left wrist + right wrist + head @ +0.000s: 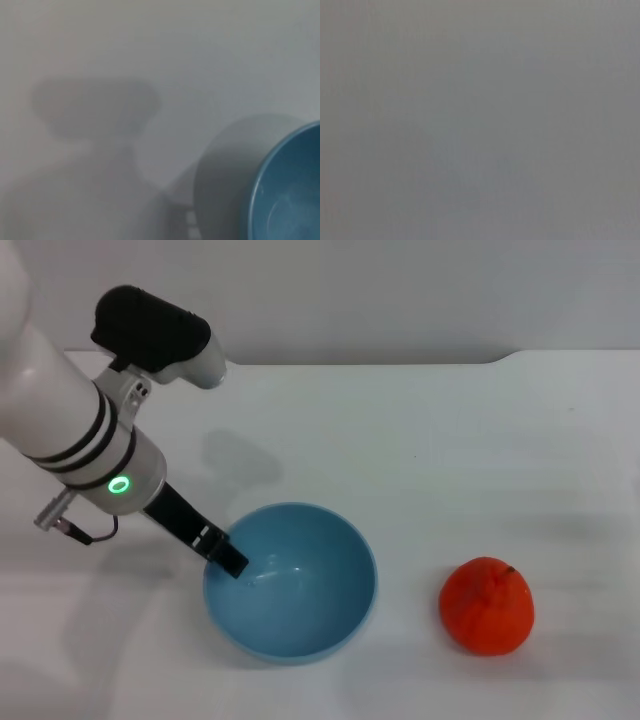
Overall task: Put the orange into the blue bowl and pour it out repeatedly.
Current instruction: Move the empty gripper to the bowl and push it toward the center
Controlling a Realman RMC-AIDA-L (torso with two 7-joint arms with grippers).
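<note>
Currently the left gripper (228,558) sits at the blue bowl's (300,635) rim, on the side away from the orange (487,605). One dark finger (222,555) shows reaching over the rim into the bowl; the other finger is hidden, so whether the rim is pinched or the jaws stand apart cannot be told. Left arm slants down to the bowl from the robot's left, green ring light lit on the wrist. Bowl stands upright on the white table (420,440), inside bare and glossy, nothing in it. Orange rests on the table on the robot's right of the bowl, near it but not touching, small dark stem spot facing up and away from the bowl. Left wrist view: only a slice of the blue bowl (287,190) with its rim and inner wall, plus grey table (150,50) with soft shadows beside it; own fingers not visible there. Right gripper not visible in any view; right wrist view gives only a plain grey surface, nothing to place against the bowl.
</note>
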